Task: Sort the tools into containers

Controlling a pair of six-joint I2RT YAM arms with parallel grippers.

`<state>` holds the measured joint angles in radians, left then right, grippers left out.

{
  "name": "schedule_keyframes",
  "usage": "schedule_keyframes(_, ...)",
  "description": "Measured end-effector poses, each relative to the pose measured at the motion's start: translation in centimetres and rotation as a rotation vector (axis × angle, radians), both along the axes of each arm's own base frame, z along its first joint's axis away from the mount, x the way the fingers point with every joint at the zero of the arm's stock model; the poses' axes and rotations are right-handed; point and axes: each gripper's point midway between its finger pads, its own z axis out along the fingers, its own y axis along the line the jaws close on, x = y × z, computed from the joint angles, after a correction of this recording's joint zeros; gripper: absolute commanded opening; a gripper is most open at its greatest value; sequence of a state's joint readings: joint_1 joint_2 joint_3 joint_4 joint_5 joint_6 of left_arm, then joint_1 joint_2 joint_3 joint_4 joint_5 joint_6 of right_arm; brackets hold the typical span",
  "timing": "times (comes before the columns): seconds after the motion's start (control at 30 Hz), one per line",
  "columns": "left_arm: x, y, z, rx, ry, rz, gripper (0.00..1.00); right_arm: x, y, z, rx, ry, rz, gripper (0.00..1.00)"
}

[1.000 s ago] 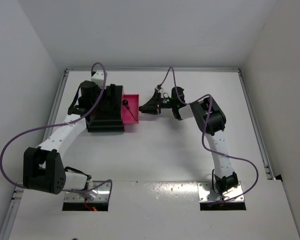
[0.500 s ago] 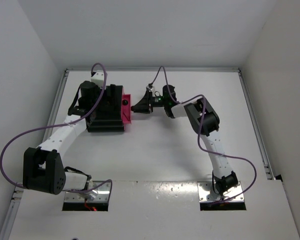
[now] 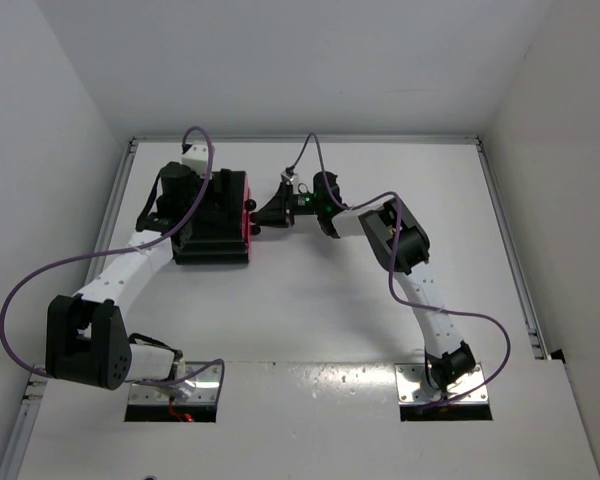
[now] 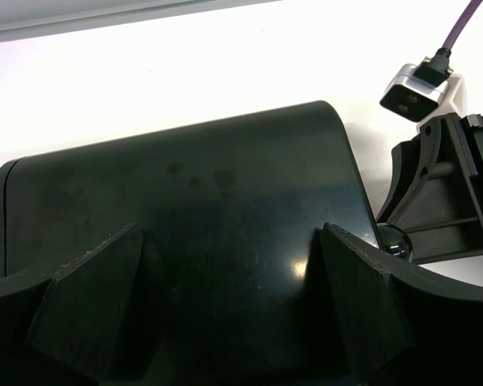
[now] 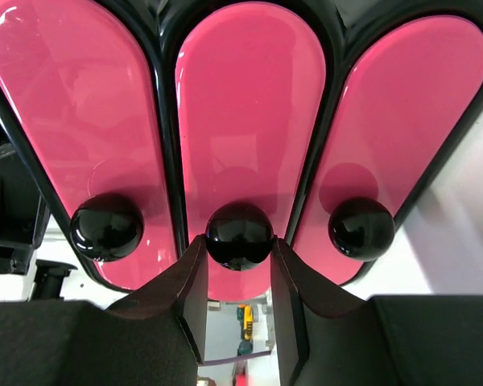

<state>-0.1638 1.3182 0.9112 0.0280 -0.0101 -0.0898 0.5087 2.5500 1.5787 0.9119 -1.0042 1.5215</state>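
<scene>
Pink middle drawer (image 5: pixel 249 121) sits level with its neighbours in the black cabinet (image 3: pixel 212 222), far-left on the bench (image 3: pixel 310 300). Right claw (image 5: pixel 238 249) is clenched on its knob (image 5: pixel 239 235), and the slide axis runs straight along the claw. Left claw (image 4: pixel 225 281) is spread wide atop the cabinet. Tools out of sight.

cabinet (image 4: pixel 185 201) cropped at btm edge, insides of drawers (image 5: pixel 249 121) hidden

On the tabletop (image 3: pixel 310 300), the left claw (image 3: pixel 202 205) is resting atop the cabinet (image 3: pixel 215 248); the right claw (image 3: pixel 263 214) is touching the pink drawer (image 3: pixel 248 228) on its right side.
</scene>
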Motion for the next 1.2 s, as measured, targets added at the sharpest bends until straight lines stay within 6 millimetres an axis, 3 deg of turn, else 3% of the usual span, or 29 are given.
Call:
schedule_keyframes(0.33,0.0,0.0,0.0,0.0,-0.002,0.0,1.0,-0.2,0.7,0.0,0.002,-0.003,-0.012,0.18)
schedule_keyframes(0.57,0.0,0.0,0.0,-0.001,-0.005,-0.001,1.0,-0.4,0.6,-0.2,0.009,-0.016,-0.018,0.46)
schedule_keyframes(0.83,0.1,-0.1,0.0,-0.001,-0.009,-0.003,1.0,-5.4,-1.1,-3.7,-0.056,0.087,0.045,0.58)
schedule_keyframes(0.97,0.1,-0.1,0.0,-0.001,-0.012,-0.004,1.0,-5.6,-3.4,-2.0,-0.052,0.074,0.035,0.58)
schedule_keyframes(1.2,0.1,-0.1,0.0,-0.001,-0.013,-0.004,1.0,-2.4,-8.2,3.6,-0.033,-0.083,-0.073,0.58)
